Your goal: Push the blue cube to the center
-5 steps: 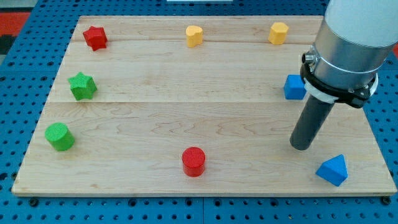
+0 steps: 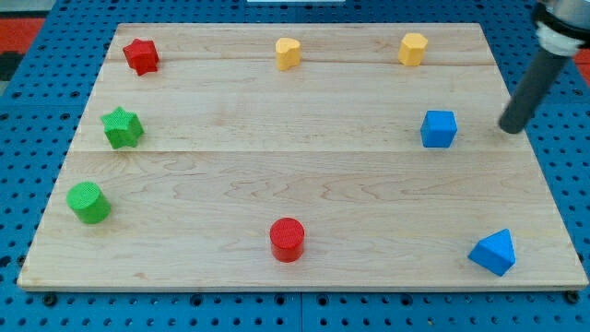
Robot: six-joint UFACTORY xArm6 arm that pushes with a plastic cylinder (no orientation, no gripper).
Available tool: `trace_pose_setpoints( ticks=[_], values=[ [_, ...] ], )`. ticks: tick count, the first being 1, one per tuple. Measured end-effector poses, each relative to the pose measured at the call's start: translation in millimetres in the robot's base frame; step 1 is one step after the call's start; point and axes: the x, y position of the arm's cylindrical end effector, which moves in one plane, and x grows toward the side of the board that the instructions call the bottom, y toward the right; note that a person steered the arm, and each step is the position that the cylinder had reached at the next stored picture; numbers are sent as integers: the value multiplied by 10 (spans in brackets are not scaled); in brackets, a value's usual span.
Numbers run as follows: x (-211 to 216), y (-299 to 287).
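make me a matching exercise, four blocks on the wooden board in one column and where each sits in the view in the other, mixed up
Column one:
1. red star block
2. blue cube block
3. red cylinder block
4. blue triangular block

Column two:
A. the view's bottom right corner
B. the view's top left corner
C. the view's right, just left of my tip
D. the view's bottom, near the middle

Pairs: 1-B, 2-C, 3-D, 4-A

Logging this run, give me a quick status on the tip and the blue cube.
My tip at the board's right edge, right of the blue cube, not touching. Cube right of center. Path leftward to center open; red cylinder sits lower, out of line.
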Motion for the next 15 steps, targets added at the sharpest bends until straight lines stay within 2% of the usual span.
trace_pose_setpoints(
  ticks=[1, 2, 3, 4, 5, 6, 7, 8, 9, 10, 11, 12, 13, 14, 15],
  values=[
    [-70, -594],
    [176, -917],
    [347, -776],
    [643, -1675],
    [357, -2213],
    [240, -2465],
    [313, -1933],
    [704, -1883],
    [769, -1437],
    [323, -790],
    [177, -1420],
    [238, -2455],
    [255, -1925],
    [-609, -1648],
    [-1367, -1951]
  ],
)
